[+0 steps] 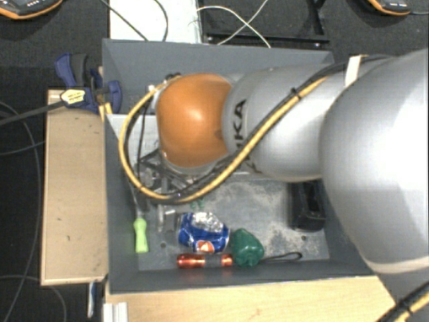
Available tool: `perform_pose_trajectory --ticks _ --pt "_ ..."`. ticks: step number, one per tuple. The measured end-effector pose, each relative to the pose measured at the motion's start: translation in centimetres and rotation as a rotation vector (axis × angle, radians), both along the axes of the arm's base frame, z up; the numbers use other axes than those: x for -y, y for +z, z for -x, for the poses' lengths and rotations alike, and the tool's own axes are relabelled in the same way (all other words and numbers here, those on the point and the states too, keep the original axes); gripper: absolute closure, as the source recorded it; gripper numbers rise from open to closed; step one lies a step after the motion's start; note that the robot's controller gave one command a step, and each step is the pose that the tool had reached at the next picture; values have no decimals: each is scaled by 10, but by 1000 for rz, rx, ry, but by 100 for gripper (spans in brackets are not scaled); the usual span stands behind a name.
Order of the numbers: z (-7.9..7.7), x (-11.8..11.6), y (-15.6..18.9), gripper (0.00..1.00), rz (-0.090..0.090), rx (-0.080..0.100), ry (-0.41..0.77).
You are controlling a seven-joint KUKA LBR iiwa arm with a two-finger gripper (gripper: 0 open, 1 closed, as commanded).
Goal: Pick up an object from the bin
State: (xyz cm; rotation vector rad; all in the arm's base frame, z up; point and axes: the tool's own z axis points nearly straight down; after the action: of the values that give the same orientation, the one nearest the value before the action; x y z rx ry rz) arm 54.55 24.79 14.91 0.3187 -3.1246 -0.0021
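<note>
Gripper (163, 219) hangs between a short light-green plastic stick (141, 235) and a crumpled blue drink can (202, 232) at the grey metal bin's (221, 278) near-left; you cannot tell if it is released or clenched, so centre squarely over one first

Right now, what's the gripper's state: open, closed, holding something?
Gripper: cannot be told. It hangs between the light green stick and the crumpled blue can.

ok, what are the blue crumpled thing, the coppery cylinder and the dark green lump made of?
Blue crumpled thing: likely thin metal or foil, glossy; creases with bright glints.
Coppery cylinder: looks metallic, shiny; banded highlights, could be metallised plastic.
Dark green lump: probably plastic or rubber, smooth; soft sheen.
</note>
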Motion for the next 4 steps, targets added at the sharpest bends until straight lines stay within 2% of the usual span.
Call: perform_pose_trajectory --ticks 1,2,4 --pt "18 42 -78 0 -2 6 -1" --pt "53 34 14 100 -1 1 8" --pt "54 34 14 100 -1 0 -2"
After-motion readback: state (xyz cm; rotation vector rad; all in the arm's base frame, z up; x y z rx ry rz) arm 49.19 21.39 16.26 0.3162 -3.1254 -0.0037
